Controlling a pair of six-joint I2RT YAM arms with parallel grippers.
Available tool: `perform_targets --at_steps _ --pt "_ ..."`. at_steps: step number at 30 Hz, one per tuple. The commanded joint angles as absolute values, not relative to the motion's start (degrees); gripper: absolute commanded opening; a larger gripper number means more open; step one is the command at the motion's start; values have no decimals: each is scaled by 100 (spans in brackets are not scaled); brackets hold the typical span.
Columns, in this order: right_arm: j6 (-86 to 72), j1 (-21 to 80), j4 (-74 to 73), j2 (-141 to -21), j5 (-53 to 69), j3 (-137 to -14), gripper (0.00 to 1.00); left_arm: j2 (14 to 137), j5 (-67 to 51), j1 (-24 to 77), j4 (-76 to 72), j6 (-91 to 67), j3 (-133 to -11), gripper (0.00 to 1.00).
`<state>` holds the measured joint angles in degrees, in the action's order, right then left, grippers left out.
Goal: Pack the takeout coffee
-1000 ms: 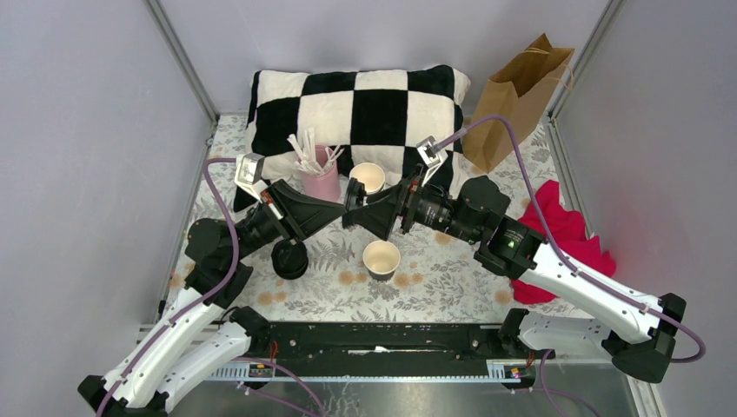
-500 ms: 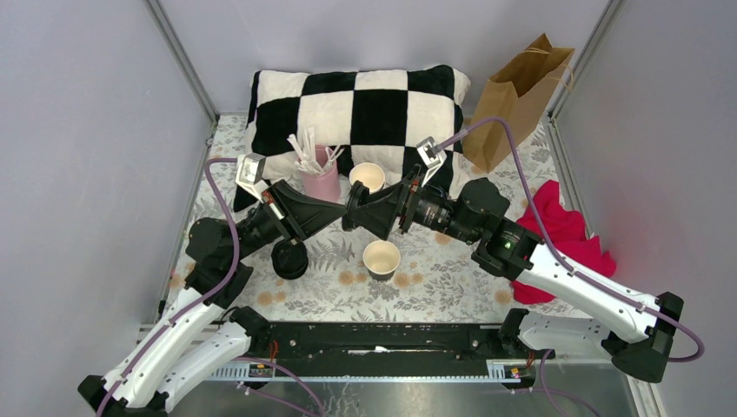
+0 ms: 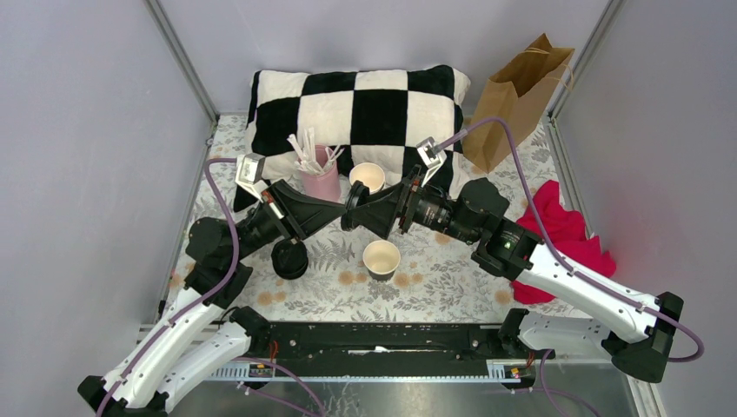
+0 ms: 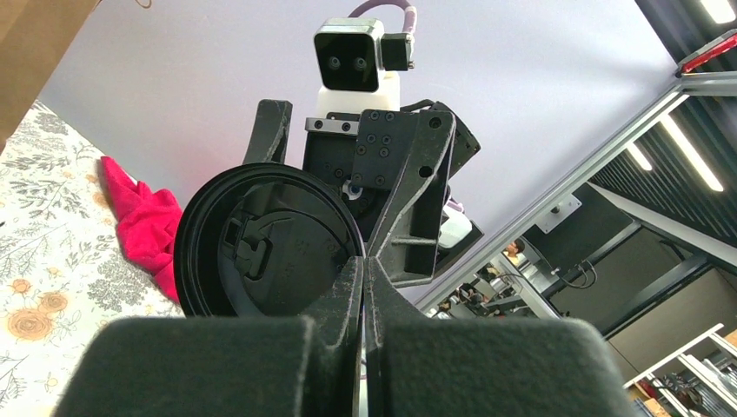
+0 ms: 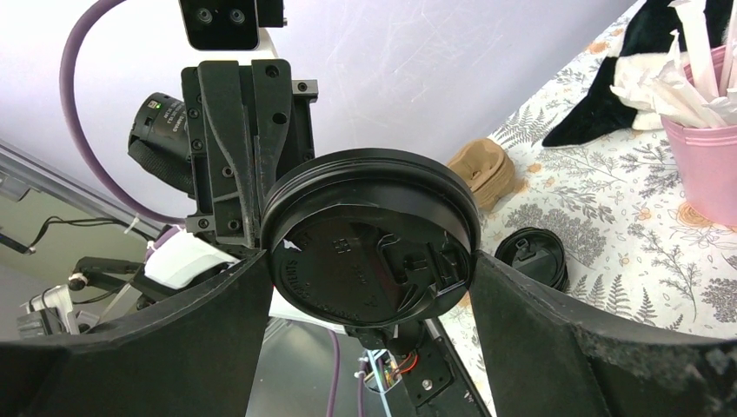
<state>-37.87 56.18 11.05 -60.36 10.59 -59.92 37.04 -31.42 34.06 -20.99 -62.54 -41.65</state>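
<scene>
Handover in hand, mid-air: left jaws pinch the lid (image 5: 369, 234) by its rim; right jaws have closed on its sides. The cup (image 3: 381, 259) sits uncapped on the surface (image 3: 434, 280) below. You should next release left.

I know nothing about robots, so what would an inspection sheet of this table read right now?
Surface: floral tablecloth, lying flat.
Job's things: black lid lying flat beside the left arm, untouched.
Clutter: loose black lid held in the air; near open cup; far open cup; pink cup of wrapped sticks; red cloth; checkered pillow; paper bag.
Grippers: left gripper shut on the lid's rim; right gripper with a finger on each side of the lid, closed on it.
Cables: purple cables loop off both wrists; no snag seen.
Surroundings: pale walls, metal frame.
</scene>
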Motion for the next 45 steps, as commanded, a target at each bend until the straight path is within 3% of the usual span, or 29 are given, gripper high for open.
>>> perform_targets --at_steps 1,6,10,14,17,18,19,20,24,32,45 --pt "-3867 5616 1433 -5994 1023 -6012 85 3704 -3117 3419 -1864 -6080 -4355 2" --pt "-3892 5616 1417 -5986 980 -6003 85 3704 -3085 3419 -1737 -6029 -4376 36" --pt "-3886 5609 1345 -5955 905 -5971 85 3599 -2882 3418 -1351 -5829 -4455 47" --pt "-3786 5611 1059 -5921 771 -5963 85 3349 -2412 3415 -573 -5397 -4650 65" --pt "-3528 5616 438 -5842 618 -5942 85 3083 -1619 3419 469 -4950 -4981 72" --pt "-3396 5616 133 -5827 530 -5965 85 3035 -1235 3418 972 -4810 -5140 76" --pt "-3000 5614 -1018 -5943 332 -6154 85 3043 -274 3419 2217 -4543 -5522 88" --pt "-2845 5616 -1462 -6044 278 -6278 86 3072 20 3419 2577 -4487 -5609 91" --pt "-2209 5615 -3083 -6712 150 -6925 86 3214 477 3419 3342 -4485 -5570 94" --pt "-1550 5777 -5007 -8286 -427 -8201 84 3191 312 3419 3148 -4393 -5090 96" --pt "-1310 6126 -5966 -9812 -844 -9212 84 3226 202 3419 3212 -4067 -4793 96"
